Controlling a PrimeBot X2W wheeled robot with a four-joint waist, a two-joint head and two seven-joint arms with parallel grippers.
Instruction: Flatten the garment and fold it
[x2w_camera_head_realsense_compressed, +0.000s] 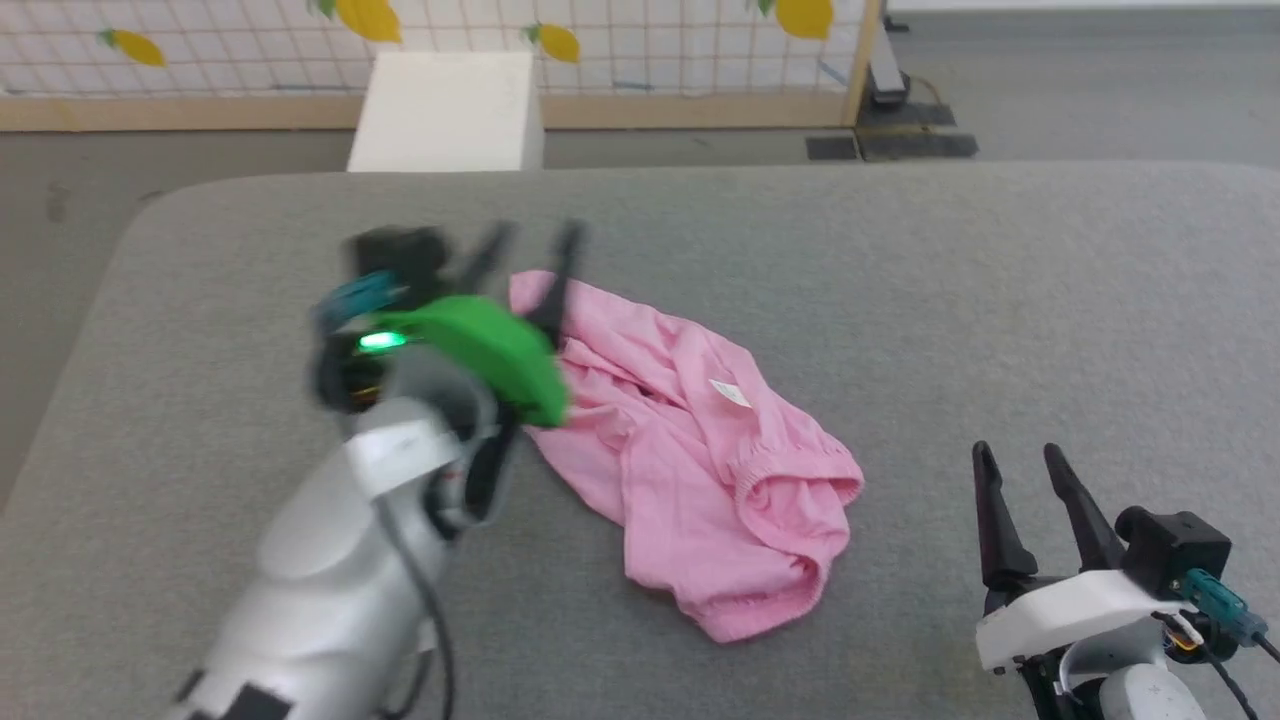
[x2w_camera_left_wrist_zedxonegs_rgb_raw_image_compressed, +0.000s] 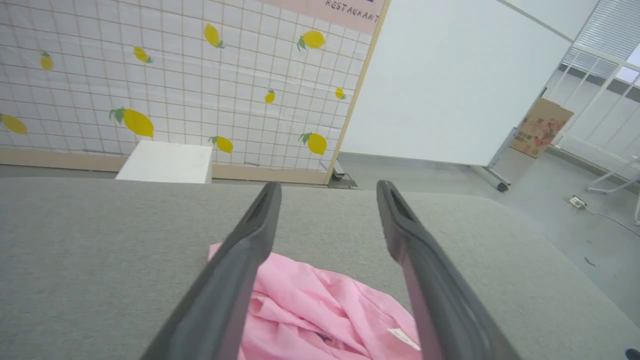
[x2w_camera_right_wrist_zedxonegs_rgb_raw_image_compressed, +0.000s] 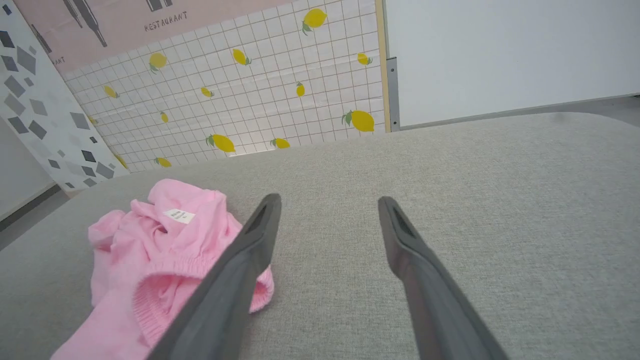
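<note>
The garment (x2w_camera_head_realsense_compressed: 700, 470) lies crumpled mid-counter (x2w_camera_head_realsense_compressed: 1000, 300). It looks soft, light and limp, so it will likely sag and bunch wherever it is lifted. The left hand (x2w_camera_head_realsense_compressed: 535, 238) hovers over its far left corner, fingers apart and empty. The right hand (x2w_camera_head_realsense_compressed: 1018, 452) waits to its right, also apart. The gathered elastic edges (x2w_camera_head_realsense_compressed: 790, 462) look like the firmest places to pinch.
</note>
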